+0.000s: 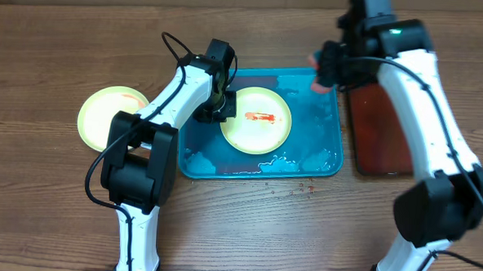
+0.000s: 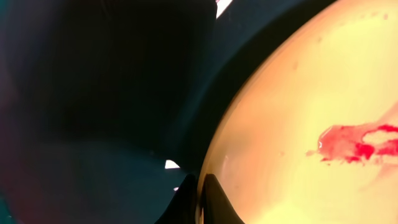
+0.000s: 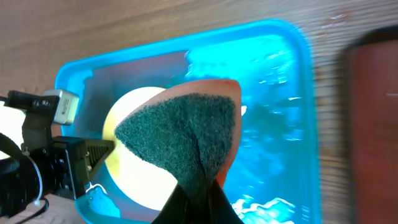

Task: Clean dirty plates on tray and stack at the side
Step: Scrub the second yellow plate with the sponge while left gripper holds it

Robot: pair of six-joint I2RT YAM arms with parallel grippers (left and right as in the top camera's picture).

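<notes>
A light yellow-green plate (image 1: 258, 120) with a red sauce smear lies in the teal-blue tray (image 1: 319, 127). My left gripper (image 1: 218, 110) is shut on that plate's left rim; in the left wrist view the fingers (image 2: 200, 199) pinch the plate's (image 2: 298, 124) edge. A second yellow-green plate (image 1: 103, 117) sits on the table left of the tray. My right gripper (image 1: 324, 72) is shut on a green-and-orange scrubbing sponge (image 3: 180, 134), held above the tray's (image 3: 280, 124) far right corner. The pale blue-white plate is not in view.
A dark red black-rimmed tray (image 1: 378, 129) lies right of the teal tray. White foam (image 1: 293, 164) gathers along the teal tray's near edge. Wooden table (image 1: 246, 225) extends in front.
</notes>
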